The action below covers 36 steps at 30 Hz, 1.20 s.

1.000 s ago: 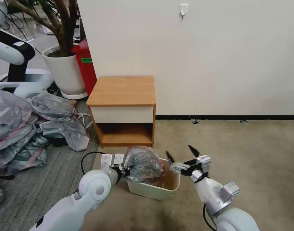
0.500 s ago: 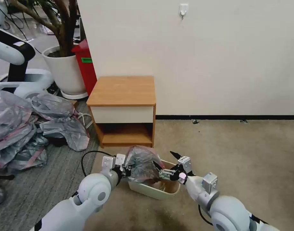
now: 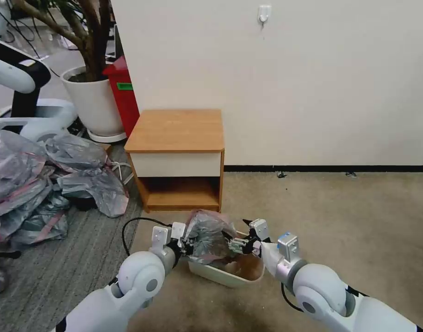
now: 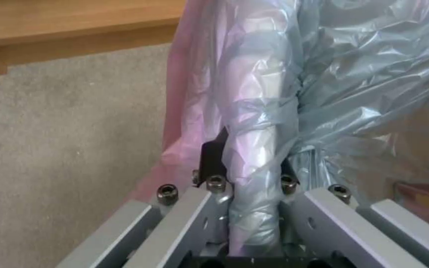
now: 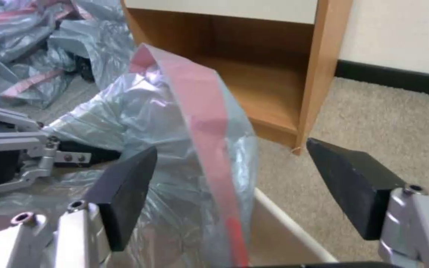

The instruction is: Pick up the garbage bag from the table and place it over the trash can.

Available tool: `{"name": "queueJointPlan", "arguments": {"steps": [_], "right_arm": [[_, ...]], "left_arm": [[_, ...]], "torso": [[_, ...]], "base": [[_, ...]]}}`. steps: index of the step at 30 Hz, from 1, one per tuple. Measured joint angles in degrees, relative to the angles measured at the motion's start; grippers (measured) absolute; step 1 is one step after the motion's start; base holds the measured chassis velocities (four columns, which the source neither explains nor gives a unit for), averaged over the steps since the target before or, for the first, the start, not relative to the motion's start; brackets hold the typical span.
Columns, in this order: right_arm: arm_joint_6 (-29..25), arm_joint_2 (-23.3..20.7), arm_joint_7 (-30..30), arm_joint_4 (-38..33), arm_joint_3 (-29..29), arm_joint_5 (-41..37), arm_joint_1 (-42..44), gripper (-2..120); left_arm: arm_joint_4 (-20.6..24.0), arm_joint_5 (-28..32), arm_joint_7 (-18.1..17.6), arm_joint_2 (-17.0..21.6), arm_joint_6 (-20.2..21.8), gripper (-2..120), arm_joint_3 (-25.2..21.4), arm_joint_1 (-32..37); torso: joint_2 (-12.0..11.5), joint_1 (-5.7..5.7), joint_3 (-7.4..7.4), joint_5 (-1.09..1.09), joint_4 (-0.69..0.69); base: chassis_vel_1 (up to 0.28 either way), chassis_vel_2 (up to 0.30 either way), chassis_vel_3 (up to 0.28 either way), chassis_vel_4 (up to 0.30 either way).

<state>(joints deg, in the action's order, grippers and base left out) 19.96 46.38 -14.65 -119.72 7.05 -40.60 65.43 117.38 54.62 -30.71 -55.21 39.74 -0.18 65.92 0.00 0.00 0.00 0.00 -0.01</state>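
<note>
The garbage bag, crinkly grey with a pink band, hangs bunched over the left part of the cream trash can on the carpet in front of the table. My left gripper is shut on a gathered fold of the garbage bag; in the left wrist view that fold runs between the left gripper's fingers. My right gripper stands open at the bag's right side over the bin. In the right wrist view the right gripper straddles the bag's pink band without touching it.
A heap of similar grey-and-pink bags lies on the floor at the left. Behind it stand a white plant pot and a red bin. The wall runs behind the table. Open carpet lies to the right.
My right gripper has swung left and down from beside the bin to the bag's right side, staying open. The left gripper and bag have shifted slightly right.
</note>
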Motion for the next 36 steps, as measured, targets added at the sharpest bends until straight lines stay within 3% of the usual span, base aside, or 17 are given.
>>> {"name": "queueJointPlan", "arguments": {"steps": [18,36], "right_arm": [[4.16,0.02,-5.06,-0.01,3.21,-7.12,-6.05,67],[2.40,0.81,-5.52,0.39,3.20,-6.70,-5.04,3]], "left_arm": [[0.99,-0.01,0.25,0.60,-0.33,3,0.18,-0.54],[1.88,-0.08,0.45,1.11,-0.54,3,-0.56,0.85]], "torso": [[0.00,0.00,0.00,0.00,0.00],[0.00,0.00,0.00,0.00,0.00]], "base": [[0.000,0.000,0.000,0.000],[0.000,0.000,0.000,0.000]]}}
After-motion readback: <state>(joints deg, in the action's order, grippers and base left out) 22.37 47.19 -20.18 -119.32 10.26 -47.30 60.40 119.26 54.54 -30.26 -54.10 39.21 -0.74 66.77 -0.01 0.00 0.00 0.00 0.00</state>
